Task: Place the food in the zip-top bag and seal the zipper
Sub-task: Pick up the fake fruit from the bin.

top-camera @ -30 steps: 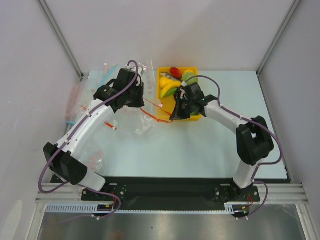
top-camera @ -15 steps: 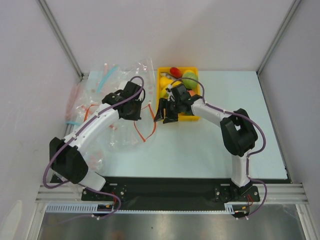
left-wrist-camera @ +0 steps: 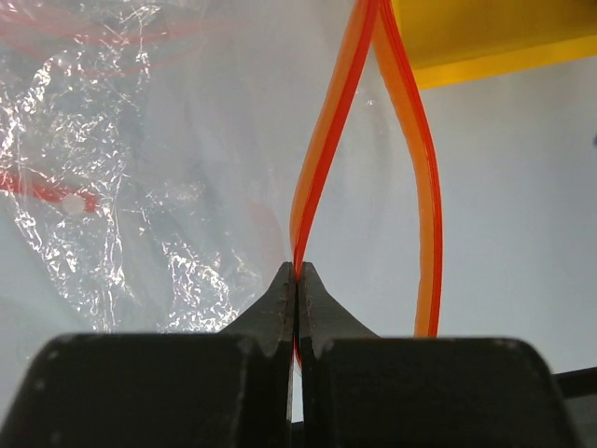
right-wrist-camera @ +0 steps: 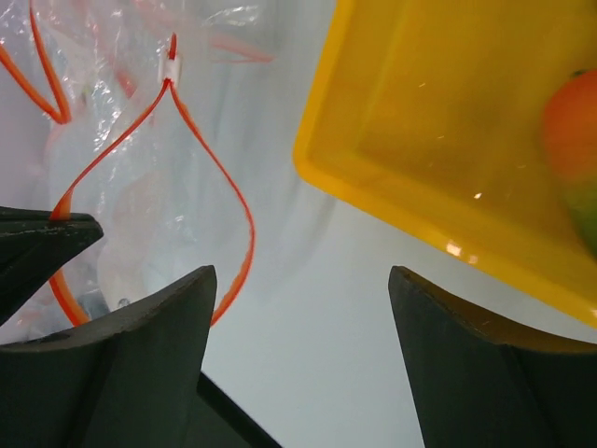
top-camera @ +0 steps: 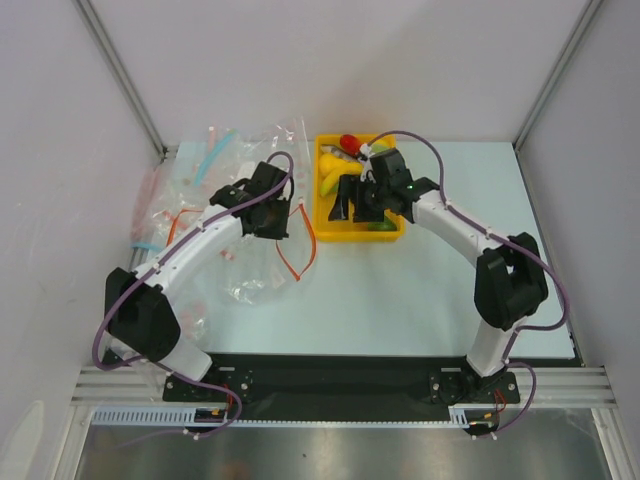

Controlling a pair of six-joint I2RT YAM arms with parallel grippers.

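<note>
Yellow plastic tray [top-camera: 324, 236] stands at the back centre of the pale table [top-camera: 420, 300]. In the tray, a yellow toy banana [top-camera: 335, 182] lies on the left side and a green-red toy mango [right-wrist-camera: 574, 154] lies further right. The right end effector [top-camera: 358, 208] hangs over the tray's front part.

Clear floppy plastic zip-top bag [top-camera: 245, 280] lies on the table, left of the tray and forward of it. Its thin red plastic zipper strip [top-camera: 303, 248] loops along the bag's right edge, between bag and tray, near the tray's front-left corner. The left end effector [top-camera: 280, 222] sits over the bag's rear part, left of the tray, with the strip pinched at its tips.

Clear plastic pouches with blue strips [top-camera: 212, 150] lie behind that, at the table's back-left corner.
</note>
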